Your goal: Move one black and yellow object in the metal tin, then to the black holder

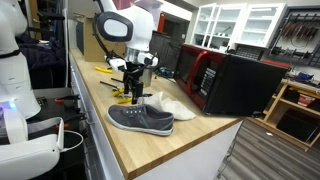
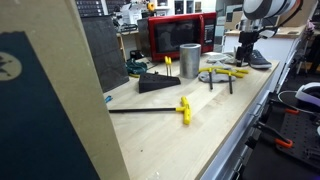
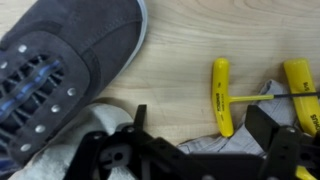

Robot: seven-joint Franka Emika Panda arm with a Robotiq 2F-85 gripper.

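Note:
My gripper [image 3: 204, 132] is open and empty, hovering low over the wooden table. A yellow T-handle tool with a black shaft [image 3: 221, 95] lies just ahead of the jaws, between the two fingers' lines. A second one [image 3: 298, 85] lies at the right edge. In an exterior view the gripper [image 2: 246, 54] hangs over the far tool pile [image 2: 225, 73]. The shiny metal tin [image 2: 189, 60] stands in front of the microwave. The black holder [image 2: 157, 84] lies beside it with a yellow handle [image 2: 168, 62] above it. Another yellow T-handle tool [image 2: 183, 108] lies alone nearer the camera.
A grey shoe [image 3: 60, 70] lies close to the gripper, and it also shows in an exterior view [image 1: 140, 120]. A white cloth [image 1: 170, 103] lies by it. A red and black microwave [image 1: 225, 80] stands at the back of the table. A crumpled grey cloth [image 3: 235, 145] lies under the tools.

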